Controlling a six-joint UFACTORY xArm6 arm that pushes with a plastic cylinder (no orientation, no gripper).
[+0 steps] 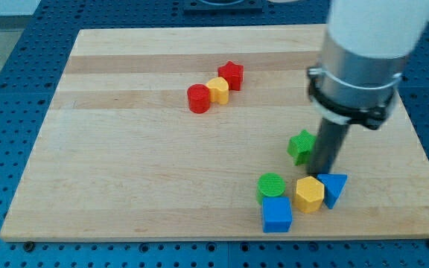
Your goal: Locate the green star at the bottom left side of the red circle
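- Blocks lie on the board in two groups, all of them with a matte, plastic-like surface and flat tops.
- The green star [301, 145] is at the view's right of centre, with short blunt points. It touches the left side of the dark rod.
- The red circle [198, 98], a short round cylinder, is in the upper middle, well apart from the green star, up and to the view's left of it.
- The yellow block [217, 90], shaped like a heart, touches the red circle, and the red star [231, 75] touches the yellow block; the three make a slanted row.
- Near the view's bottom stand a green circle [270, 185], a blue cube [277, 214], a yellow hexagon [309, 193] and a blue triangle [334, 187], all packed close together.
- The arm ends in a smooth dark rod under a grey and white cylinder; there is no claw, so nothing opens and nothing is held. My tip [322, 175] rests just beside the green star, on its right, and just above the yellow hexagon.
- Between the green star and the red circle the wood is free of blocks. The bottom group is near the lower edge of the board.
- The wooden board [125, 171] is pale, with long grain stripes, and lies on a blue perforated table [6, 45].
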